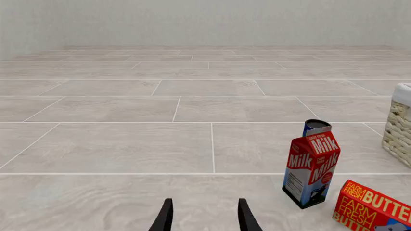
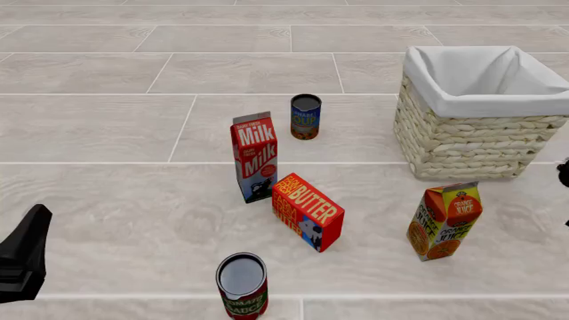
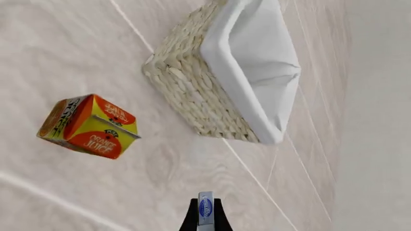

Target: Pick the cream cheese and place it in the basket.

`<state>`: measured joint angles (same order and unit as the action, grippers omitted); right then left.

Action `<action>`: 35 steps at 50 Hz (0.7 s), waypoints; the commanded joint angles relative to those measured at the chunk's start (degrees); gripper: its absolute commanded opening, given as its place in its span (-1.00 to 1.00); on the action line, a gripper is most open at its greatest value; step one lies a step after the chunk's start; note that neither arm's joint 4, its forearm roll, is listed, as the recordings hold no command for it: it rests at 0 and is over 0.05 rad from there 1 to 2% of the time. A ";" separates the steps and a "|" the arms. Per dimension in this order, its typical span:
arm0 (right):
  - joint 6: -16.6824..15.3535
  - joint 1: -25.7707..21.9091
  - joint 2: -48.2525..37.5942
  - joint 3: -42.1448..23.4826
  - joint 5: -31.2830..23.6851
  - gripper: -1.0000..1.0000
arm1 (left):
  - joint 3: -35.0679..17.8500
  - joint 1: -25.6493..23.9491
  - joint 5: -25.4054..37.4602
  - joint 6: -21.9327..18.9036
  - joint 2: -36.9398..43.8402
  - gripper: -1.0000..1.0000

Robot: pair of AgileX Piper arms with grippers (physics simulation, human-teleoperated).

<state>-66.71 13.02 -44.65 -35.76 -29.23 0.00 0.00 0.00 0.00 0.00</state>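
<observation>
While pinched edge-on, flat cream cheese (image 3: 205, 208) near woven basket (image 3: 192, 91).

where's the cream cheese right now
In the right wrist view, the cream cheese sits clamped between the right gripper fingers, off the table, near the basket.

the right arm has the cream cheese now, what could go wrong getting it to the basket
1. The right gripper pinches the cream cheese by its broad faces, so it may twist or slip out in transit.
2. The basket has tall walls and a liner folded over the rim; a low approach could snag or push it.
3. The orange juice carton stands close in front of the basket and could be knocked over.
</observation>
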 commanded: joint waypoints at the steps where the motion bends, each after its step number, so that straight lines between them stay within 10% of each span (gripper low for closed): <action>1: 5.49 -3.57 6.91 -3.97 -4.26 -1.00 | 0.00 0.00 0.00 0.00 0.00 1.00; 19: 18.60 -8.01 2.93 -14.55 -3.58 -1.00 | 0.00 0.00 0.00 0.00 0.00 1.00; 35: 36.67 -10.40 -7.33 -24.39 2.54 -1.00 | 0.00 0.00 0.00 0.00 0.00 1.00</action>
<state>-40.42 4.17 -47.15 -54.09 -29.69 0.00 0.00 0.00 0.00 0.00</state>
